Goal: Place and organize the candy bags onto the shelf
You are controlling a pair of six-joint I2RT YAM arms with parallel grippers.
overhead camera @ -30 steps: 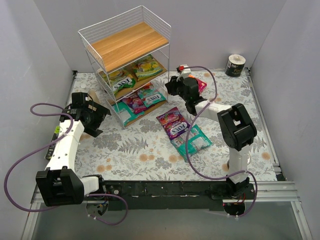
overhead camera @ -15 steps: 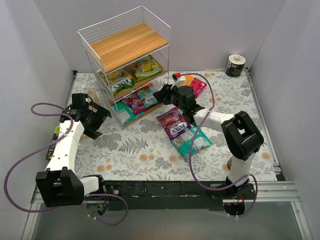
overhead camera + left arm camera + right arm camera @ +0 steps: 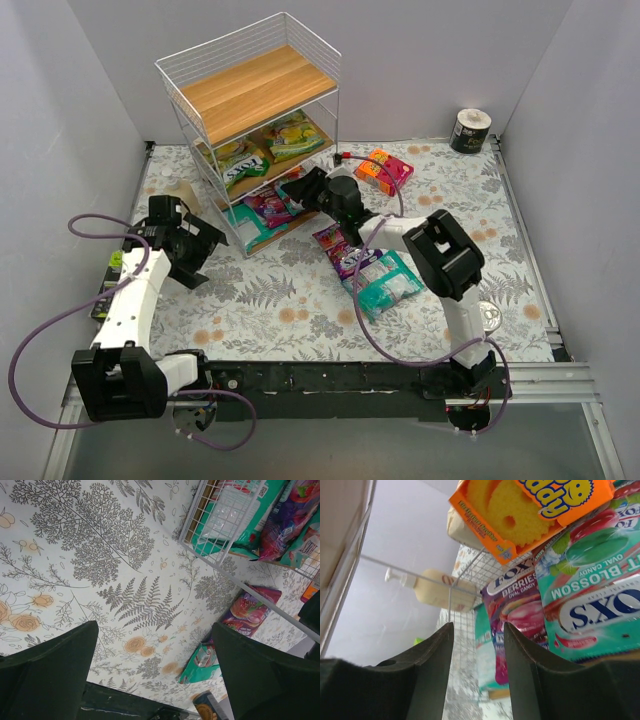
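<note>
The left gripper [image 3: 186, 246] hangs over the flowered surface [image 3: 270, 300], just left of the shelf [image 3: 250, 90]. Its jaws are spread wide with nothing between them. In its wrist view the two dark fingers [image 3: 50, 665] frame bare fern print. Behind it, by the shelf's left side, stands a pump bottle [image 3: 181, 189].

The shelf is a white wire rack with three slanted wooden tiers. On the middle tier two yellow-green bags [image 3: 241, 160] lie side by side. On the bottom tier lie a teal bag [image 3: 244, 225] at the left and a purple bag [image 3: 268, 207] next to it. A teal-white bag [image 3: 590, 590] lies at the right end, partly over the purple one.

The right gripper [image 3: 300, 185] reaches in at the right end of that bottom tier, right at the teal-white bag. Its jaws stand partly apart with a narrow gap, and its wrist view shows nothing between them. Whether a finger touches the bag I cannot tell from either view.

Right of the shelf, on the surface under the right arm, lies a loose purple bag [image 3: 343, 256]. A loose teal bag [image 3: 388, 285] touches it on the near side. Farther back an orange box [image 3: 384, 170] sits near the shelf's right corner. In the far right corner stands a dark cylinder [image 3: 470, 130].
</note>
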